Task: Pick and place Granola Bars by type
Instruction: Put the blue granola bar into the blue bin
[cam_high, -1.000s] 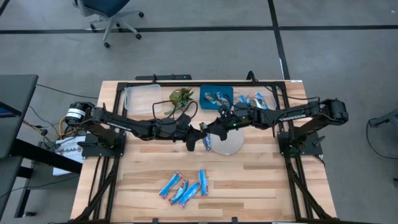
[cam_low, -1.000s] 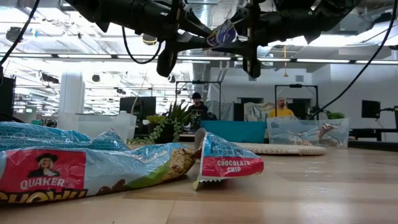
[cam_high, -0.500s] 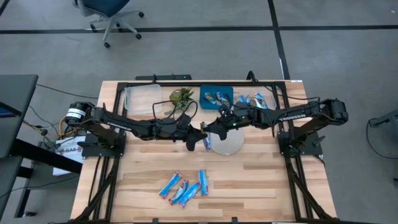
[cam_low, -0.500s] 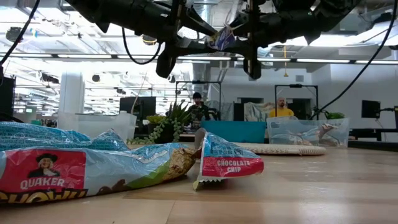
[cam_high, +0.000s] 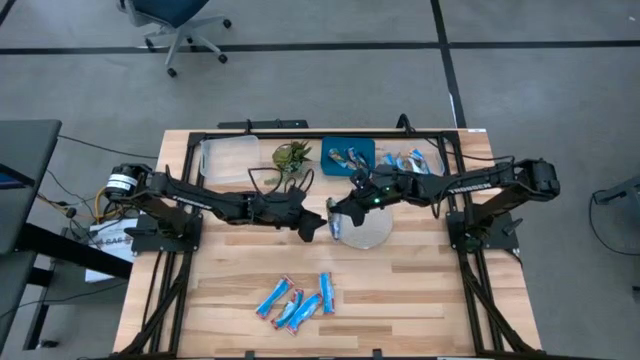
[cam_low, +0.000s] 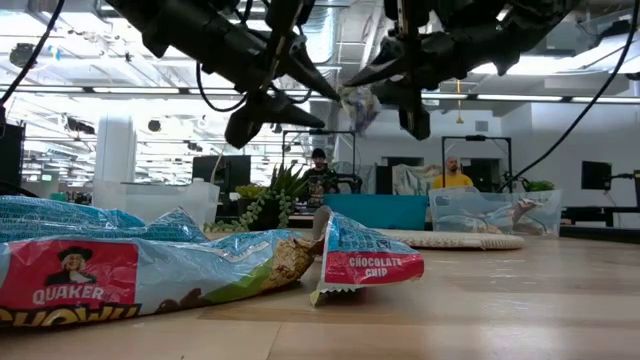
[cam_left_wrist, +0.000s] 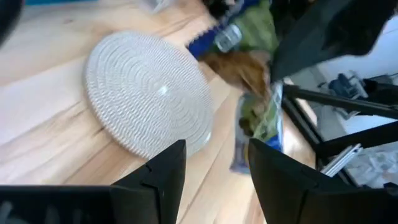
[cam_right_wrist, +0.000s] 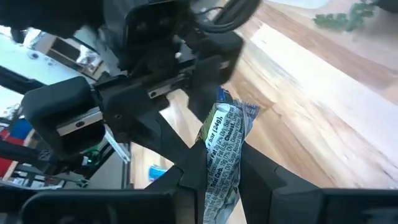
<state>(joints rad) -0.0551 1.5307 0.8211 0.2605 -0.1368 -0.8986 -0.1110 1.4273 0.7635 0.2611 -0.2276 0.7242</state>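
One granola bar (cam_right_wrist: 222, 144), in a crumpled blue and green wrapper, hangs in the air over the middle of the table with my right gripper (cam_high: 338, 215) shut on it. My left gripper (cam_high: 317, 222) stands open just to the bar's left, its fingers (cam_left_wrist: 166, 169) apart and touching nothing. Below them a round pale woven disc (cam_high: 368, 230) lies flat on the table. Several bright blue bars (cam_high: 296, 300) lie together near the table's front edge. My right gripper pinches the bar's mid-length (cam_right_wrist: 219, 167) between its two fingers, which come from the table's right and slant down. The bar runs across the fingertips and its free end (cam_right_wrist: 231, 113) sticks out past them. It is lifted clear of the disc and the table (cam_low: 358, 104).
At the back stand a clear tub (cam_high: 228, 160), a green plant (cam_high: 291, 156), a blue tray (cam_high: 349, 155) holding bars and a clear tub (cam_high: 413, 162) holding blue bars. A black frame (cam_high: 320, 135) runs along the far edge. Bare wood lies between disc and near bars.
My left gripper has opened, let go of the bar and moved down a little. The bar now hangs from my right gripper alone, and it has come lower and slightly toward the near edge.
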